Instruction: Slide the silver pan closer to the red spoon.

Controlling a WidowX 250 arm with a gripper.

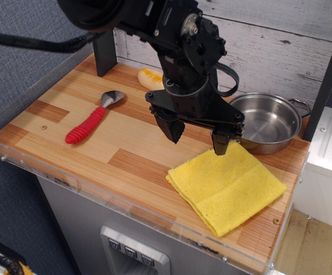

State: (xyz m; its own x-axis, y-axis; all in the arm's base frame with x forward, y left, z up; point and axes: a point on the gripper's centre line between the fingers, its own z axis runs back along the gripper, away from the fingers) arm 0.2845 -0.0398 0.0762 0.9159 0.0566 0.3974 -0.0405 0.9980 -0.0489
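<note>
Gripper [197, 134]: black, two-fingered, hanging over the middle of the wooden tabletop [97, 143]; jaws spread wide, nothing between them, no contact visible with any object.
Fingers: the image-left finger [174, 127] ends above bare wood; the image-right finger [221, 142] ends just above the far corner of the yellow cloth, close beside the pan's near rim. Whether it touches the cloth cannot be told.
Open room: a broad stretch of bare wood lies image-left of the gripper, between it and the spoon. A clear plastic lip [68, 183] runs along the table's front and left edges.
Silver pan [267, 122]: image-right of the gripper and slightly behind it, near the table's back right corner. Round, shallow, shiny steel, empty; one wire loop handle shows on its far right side. Its front wall meets or overlaps the cloth's edge.
Red spoon [93, 121]: well apart to the image-left of the gripper; ribbed red handle pointing toward the front edge, metal bowl toward the back.
Yellow cloth [227, 186]: folded, flat, in front of and below the gripper.
Yellow-orange roll [150, 78]: behind the gripper, partly hidden by the arm.
</note>
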